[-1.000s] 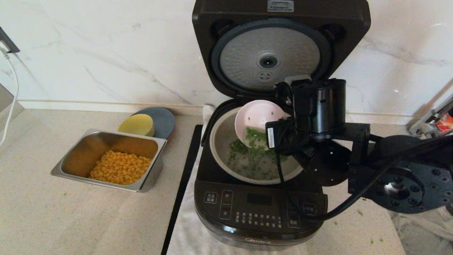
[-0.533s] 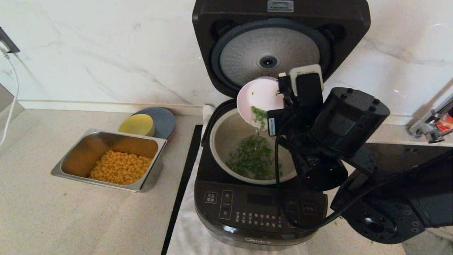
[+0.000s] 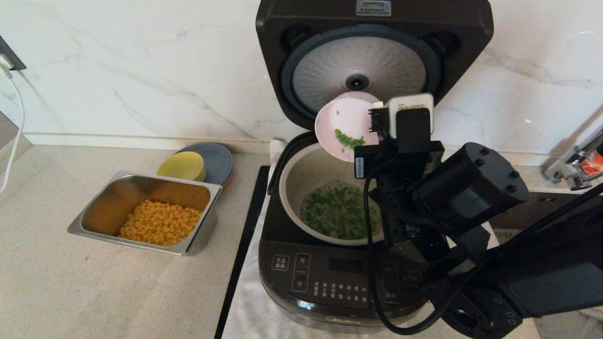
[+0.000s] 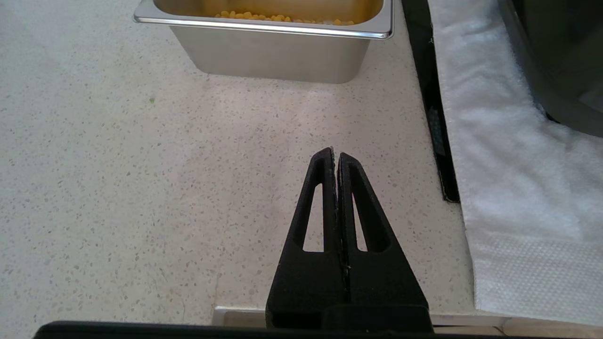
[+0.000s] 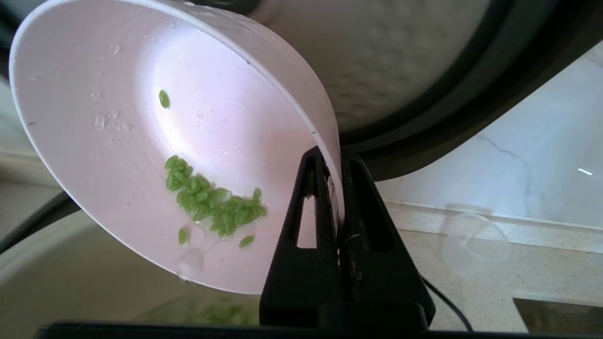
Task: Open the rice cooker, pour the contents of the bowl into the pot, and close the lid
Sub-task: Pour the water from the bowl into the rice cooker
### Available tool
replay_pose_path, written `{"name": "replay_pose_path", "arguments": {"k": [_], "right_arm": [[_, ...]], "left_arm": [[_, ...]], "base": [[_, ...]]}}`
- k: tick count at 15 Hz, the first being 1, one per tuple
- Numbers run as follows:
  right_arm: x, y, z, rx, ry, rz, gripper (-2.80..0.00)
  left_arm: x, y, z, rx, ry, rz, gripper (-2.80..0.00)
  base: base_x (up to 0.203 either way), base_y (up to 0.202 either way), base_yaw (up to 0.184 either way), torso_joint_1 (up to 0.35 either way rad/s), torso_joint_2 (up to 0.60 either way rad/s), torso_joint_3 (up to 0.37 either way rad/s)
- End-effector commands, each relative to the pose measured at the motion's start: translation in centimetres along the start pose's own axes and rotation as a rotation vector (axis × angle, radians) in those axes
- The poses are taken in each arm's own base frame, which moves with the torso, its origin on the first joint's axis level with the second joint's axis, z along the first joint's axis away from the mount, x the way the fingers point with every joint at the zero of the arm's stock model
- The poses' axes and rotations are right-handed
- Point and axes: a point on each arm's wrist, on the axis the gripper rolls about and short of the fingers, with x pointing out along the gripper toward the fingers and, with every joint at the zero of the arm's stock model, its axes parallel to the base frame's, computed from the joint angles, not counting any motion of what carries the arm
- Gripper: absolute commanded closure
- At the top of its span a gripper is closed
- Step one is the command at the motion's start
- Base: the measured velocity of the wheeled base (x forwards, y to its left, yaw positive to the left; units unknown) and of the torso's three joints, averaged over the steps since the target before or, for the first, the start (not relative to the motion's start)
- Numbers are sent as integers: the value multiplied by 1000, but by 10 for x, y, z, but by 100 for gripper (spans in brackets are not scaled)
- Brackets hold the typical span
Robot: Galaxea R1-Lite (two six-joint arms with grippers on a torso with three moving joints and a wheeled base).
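Note:
The dark rice cooker (image 3: 339,278) stands with its lid (image 3: 372,61) raised upright, dimpled silver underside facing me. The round grey pot (image 3: 301,179) holds a heap of chopped green herbs (image 3: 337,212). My right gripper (image 5: 332,155) is shut on the rim of the small pink bowl (image 3: 346,125) (image 5: 141,117), held tilted above the pot's far side. A small clump of green bits (image 5: 212,207) still clings inside the bowl. My left gripper (image 4: 335,153) is shut and holds nothing, low over the counter in front of the corn tray.
A steel tray of yellow corn (image 3: 158,221) sits left of the cooker, with a yellow dish (image 3: 183,165) on a grey plate (image 3: 216,157) behind it. A white towel (image 4: 509,155) lies under the cooker. A clear plastic cup (image 5: 476,242) lies on the counter to the right.
My right gripper has lifted the bowl up and back from inside the pot's mouth. Most herbs have fallen from the bowl into the pot, leaving a small clump in the bowl.

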Motion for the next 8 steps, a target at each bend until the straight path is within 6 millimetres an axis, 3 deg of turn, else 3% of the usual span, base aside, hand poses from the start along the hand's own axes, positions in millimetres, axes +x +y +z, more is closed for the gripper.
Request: {"name": "replay_pose_path", "arguments": {"k": [1, 4, 8], "right_arm": [[-7, 5, 4, 6, 3, 13, 0], [-17, 6, 15, 8, 22, 22, 0], [-23, -5, 45, -12, 86, 56, 0]], "left_arm": [[0, 0, 0, 1, -1, 0, 0], [0, 0, 0, 1, -1, 0, 0], [0, 0, 0, 1, -1, 0, 0]], "base": [[0, 0, 0, 0, 0, 0], [0, 0, 0, 0, 0, 0], [0, 0, 0, 0, 0, 0]]}}
